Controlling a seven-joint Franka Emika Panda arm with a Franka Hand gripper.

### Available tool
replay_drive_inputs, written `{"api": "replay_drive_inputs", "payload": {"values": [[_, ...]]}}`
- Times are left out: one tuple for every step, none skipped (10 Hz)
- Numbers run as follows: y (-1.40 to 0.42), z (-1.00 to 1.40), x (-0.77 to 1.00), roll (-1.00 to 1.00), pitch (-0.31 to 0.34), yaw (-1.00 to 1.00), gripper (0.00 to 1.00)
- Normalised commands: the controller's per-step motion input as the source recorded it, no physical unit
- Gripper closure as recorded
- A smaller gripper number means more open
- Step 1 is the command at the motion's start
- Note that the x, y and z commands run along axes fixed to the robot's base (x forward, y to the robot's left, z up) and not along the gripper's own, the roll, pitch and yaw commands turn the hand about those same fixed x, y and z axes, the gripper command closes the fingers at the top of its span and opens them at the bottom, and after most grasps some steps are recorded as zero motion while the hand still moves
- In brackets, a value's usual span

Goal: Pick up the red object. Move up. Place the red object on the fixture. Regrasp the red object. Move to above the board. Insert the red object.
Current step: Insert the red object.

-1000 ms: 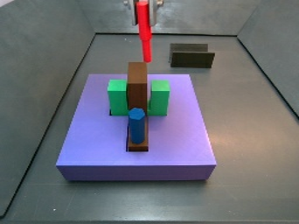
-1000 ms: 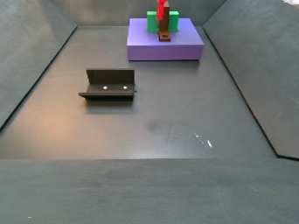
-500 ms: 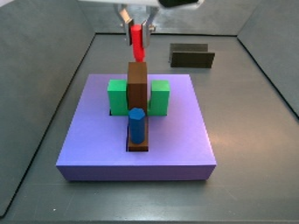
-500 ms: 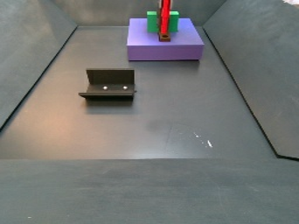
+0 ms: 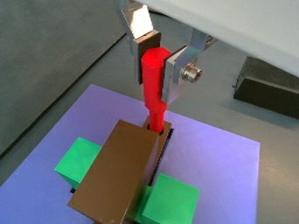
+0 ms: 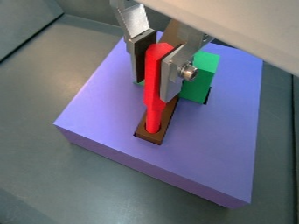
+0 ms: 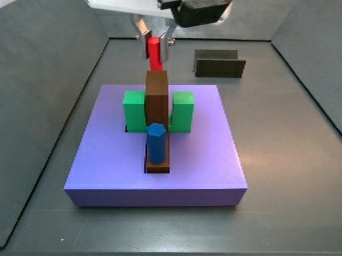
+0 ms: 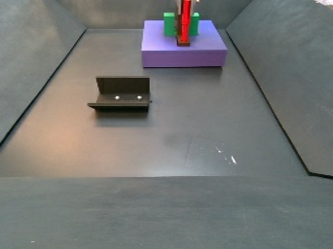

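1. Nearest in a side view is the purple-blue board [image 7: 201,165], a big flat square slab lying on the dark floor.
2. On the near part of the board stands a small blue peg [image 7: 156,143]. It is upright, in the near end of a brown strip.
3. Just behind the blue peg stands a tall brown bar [image 7: 158,98]. Two green blocks sit beside it, one on its left and one on its right.
4. Above the far end of the brown bar hangs the gripper [image 7: 156,38]. Its two silver fingers [image 5: 177,66] are pressed tight on the top part of the red object [image 5: 153,83], one on each side.
5. The red object is a long thin peg. It hangs straight down from the fingers.
6. In both wrist views its low tip sits right at the brown strip beside the brown bar. I cannot tell if the tip [image 6: 151,128] is touching the strip or just above it.
7. Farther back, to the right, the dark fixture [image 7: 219,64] stands on the floor, well apart from the board.
8. Gray walls stand around the floor.
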Motion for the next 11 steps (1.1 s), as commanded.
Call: {"api": "replay_drive_inputs", "payload": {"values": [[-0.06,-0.09,0.0,0.0,0.119,-0.1,1.0],[-0.06,-0.13,0.0,0.0,0.11,-0.11,1.0],[0.0,-0.18,0.02,0.0,0.104,-0.12,1.0],[0.0,-0.27,0.06,-0.05,0.099,-0.11,1.0],[0.01,-0.36,0.14,-0.1,0.104,-0.09,1.0],[0.01,-0.41,0.18,-0.15,0.097,-0.07,1.0],[0.03,-0.48,0.17,-0.18,0.084,-0.07,1.0],[0.05,-0.54,0.13,-0.19,0.091,-0.06,1.0],[0.08,-0.62,0.09,-0.2,0.097,-0.06,1.0],[0.15,-0.67,0.05,-0.22,0.099,-0.05,1.0],[0.0,-0.26,0.0,0.0,0.114,0.0,1.0]]}}
